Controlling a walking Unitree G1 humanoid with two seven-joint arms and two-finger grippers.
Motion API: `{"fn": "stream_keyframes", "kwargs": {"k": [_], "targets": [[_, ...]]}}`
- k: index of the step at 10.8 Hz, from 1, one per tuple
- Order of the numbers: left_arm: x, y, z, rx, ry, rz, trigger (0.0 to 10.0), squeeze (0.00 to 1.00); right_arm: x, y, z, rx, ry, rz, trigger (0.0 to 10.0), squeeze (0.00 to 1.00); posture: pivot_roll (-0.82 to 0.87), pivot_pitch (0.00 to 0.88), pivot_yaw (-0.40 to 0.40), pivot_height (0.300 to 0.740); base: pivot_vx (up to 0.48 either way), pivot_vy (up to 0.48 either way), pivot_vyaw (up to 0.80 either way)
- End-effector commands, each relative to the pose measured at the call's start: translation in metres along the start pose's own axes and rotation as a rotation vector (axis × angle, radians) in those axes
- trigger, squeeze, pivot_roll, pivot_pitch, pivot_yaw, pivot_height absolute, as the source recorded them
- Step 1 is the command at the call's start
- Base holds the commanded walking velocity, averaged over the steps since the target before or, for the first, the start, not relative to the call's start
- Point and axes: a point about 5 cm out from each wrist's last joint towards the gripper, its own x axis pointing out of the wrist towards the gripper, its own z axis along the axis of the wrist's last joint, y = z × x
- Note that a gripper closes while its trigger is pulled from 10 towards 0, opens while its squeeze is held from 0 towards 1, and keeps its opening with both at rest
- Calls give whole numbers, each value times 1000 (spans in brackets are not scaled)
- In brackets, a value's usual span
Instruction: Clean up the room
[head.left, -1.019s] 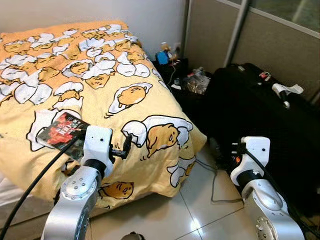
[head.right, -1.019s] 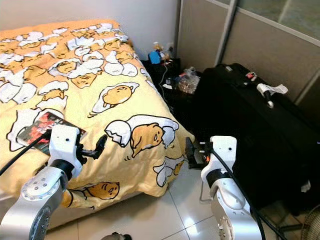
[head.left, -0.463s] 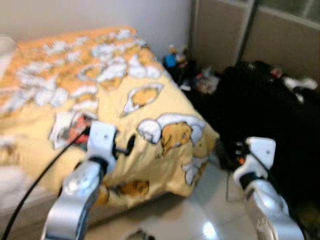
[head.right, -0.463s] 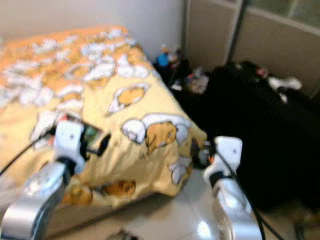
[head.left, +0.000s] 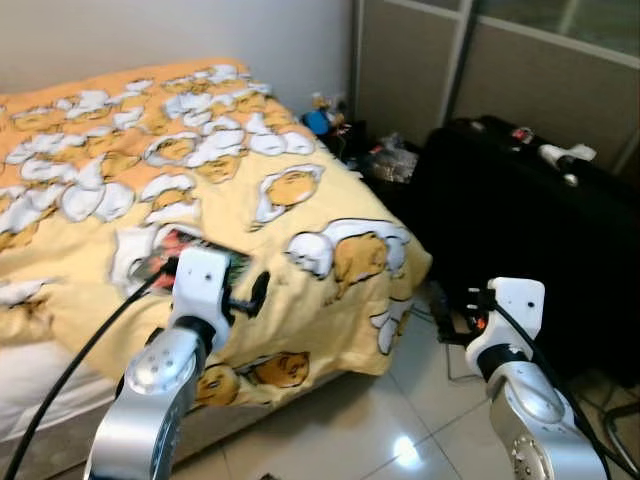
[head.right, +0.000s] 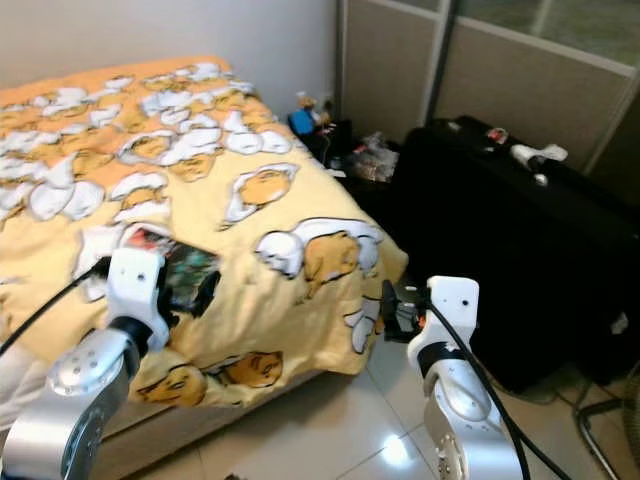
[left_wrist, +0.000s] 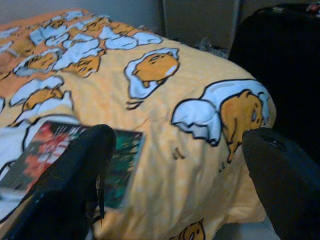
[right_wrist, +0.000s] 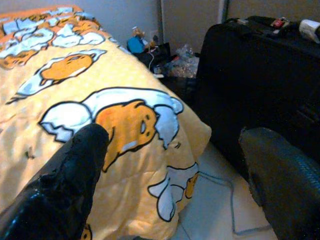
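- At the near edge of the bed (head.left: 300, 150), the robot is facing a yellow duvet printed with egg characters, and a flat dark magazine (left_wrist: 55, 155) with a red-and-green cover is lying on it at the near left.
- The left gripper (head.left: 258, 293) is hanging over the duvet's near edge with its fingers spread wide and nothing between them; the magazine is lying just to the left of and slightly beyond it, partly hidden behind the white wrist block.
- The magazine's long axis is running from far left to near right across the bed, so the gripper would likely need to swing left and forward to meet it.
- The right gripper (right_wrist: 170, 165) is also standing wide and empty, out over the tiled floor (head.left: 330, 440) between the bed corner and the black suitcase (head.left: 520, 210) on the right; it is well apart from the magazine, which makes the left arm plainly the nearer one.
- Small clutter (head.right: 345, 150) is sitting on the floor at the far right, by the wall.
- Print on the magazine cover is showing, but it is too blurred to read; no brand can be made out.
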Motion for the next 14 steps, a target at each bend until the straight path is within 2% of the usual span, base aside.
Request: {"fn": "stream_keyframes", "kwargs": {"k": [1, 3, 5, 11, 12, 14], "targets": [[-2, 4, 0, 2, -4, 29, 10000, 0, 3, 5, 3, -15, -6, 33, 10000, 0, 30, 0, 22, 740, 0, 319, 0], [-6, 4, -4, -14, 4, 51, 10000, 0, 4, 7, 6, -27, -11, 75, 10000, 0, 39, 0, 5, 740, 0, 315, 0], [-10, 4, -7, -21, 9, 62, 10000, 0, 5, 6, 8, -1, -16, 94, 10000, 0, 45, 0, -10, 740, 0, 315, 0], [-12, 3, -7, -13, 17, 49, 10000, 0, 1, 7, 5, -2, -5, 92, 10000, 0, 38, 0, 9, 740, 0, 318, 0], [-13, 3, -7, -11, 18, 46, 10000, 0, 1, 8, 6, -42, -14, 108, 10000, 0, 40, 0, 9, 740, 0, 337, 0], [-14, 4, -7, -10, 20, 48, 10000, 0, 1, 11, 5, -47, -8, 128, 10000, 0, 46, 0, 5, 740, 0, 345, 800]]}}
